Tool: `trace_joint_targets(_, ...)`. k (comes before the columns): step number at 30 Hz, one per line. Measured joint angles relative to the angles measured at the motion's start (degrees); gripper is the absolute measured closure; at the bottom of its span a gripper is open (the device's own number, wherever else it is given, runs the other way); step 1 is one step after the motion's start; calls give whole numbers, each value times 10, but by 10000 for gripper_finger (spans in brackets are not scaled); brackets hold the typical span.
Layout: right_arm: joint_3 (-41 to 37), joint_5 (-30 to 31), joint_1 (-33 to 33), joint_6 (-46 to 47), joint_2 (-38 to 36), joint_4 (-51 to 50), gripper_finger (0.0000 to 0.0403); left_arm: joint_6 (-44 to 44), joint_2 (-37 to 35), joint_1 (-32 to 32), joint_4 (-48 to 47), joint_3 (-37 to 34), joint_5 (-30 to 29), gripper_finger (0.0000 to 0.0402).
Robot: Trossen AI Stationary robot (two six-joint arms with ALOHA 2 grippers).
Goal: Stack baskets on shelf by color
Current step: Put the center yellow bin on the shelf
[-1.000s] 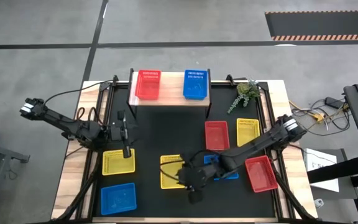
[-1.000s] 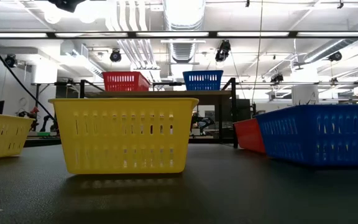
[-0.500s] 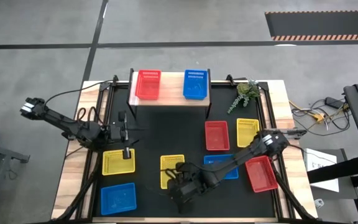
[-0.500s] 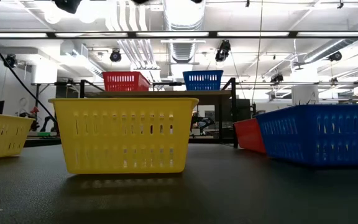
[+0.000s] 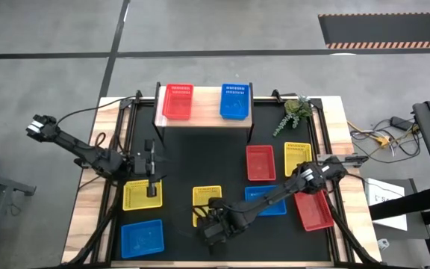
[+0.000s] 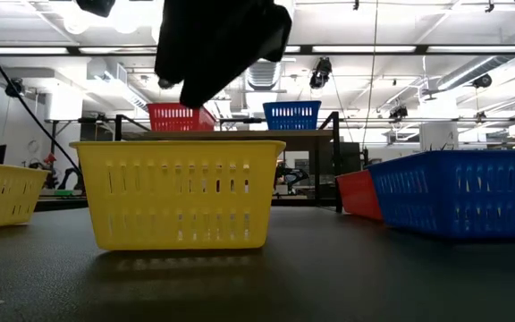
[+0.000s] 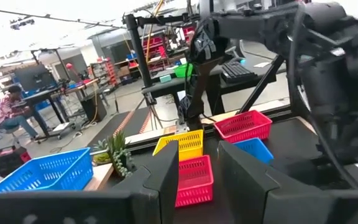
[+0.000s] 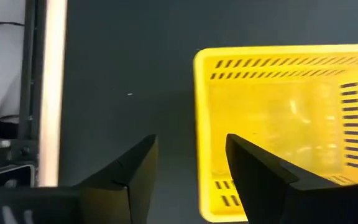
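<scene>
Low view: a dark arm mass (image 6: 217, 40) covers part of the red basket (image 6: 179, 117) on the shelf. The left yellow basket (image 6: 3, 192) and the blue basket (image 6: 459, 192) are cut by the frame edges. High view: the right gripper (image 5: 213, 230) hides the near edge of the centre yellow basket (image 5: 206, 200); finger gap too small to tell.

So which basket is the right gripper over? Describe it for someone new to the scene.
On the black table, look along the near edge, opposite the shelf. The middle yellow basket lies there, under the open right gripper. Unlike the other yellow baskets, it sits just left of a blue basket.
</scene>
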Motion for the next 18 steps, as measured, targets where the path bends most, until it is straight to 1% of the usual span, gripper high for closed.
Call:
trace_joint_targets(3,-11,1,-5,-3,0,0,230,0,0,0,-1,0,0,304)
trace_joint_targets(7,-44,1,-10,-5,0,6,241,0,-4,0,0,0,0,304)
trace_joint_targets(12,-84,-1,-13,-16,0,58,255,0,-5,-1,-2,0,0,304)
trace_joint_targets(15,-85,-1,-14,-31,0,67,283,0,-5,-1,-2,0,0,304)
trace_joint_targets(18,-84,-2,-15,-38,0,68,328,0,-5,-1,-2,0,0,304)
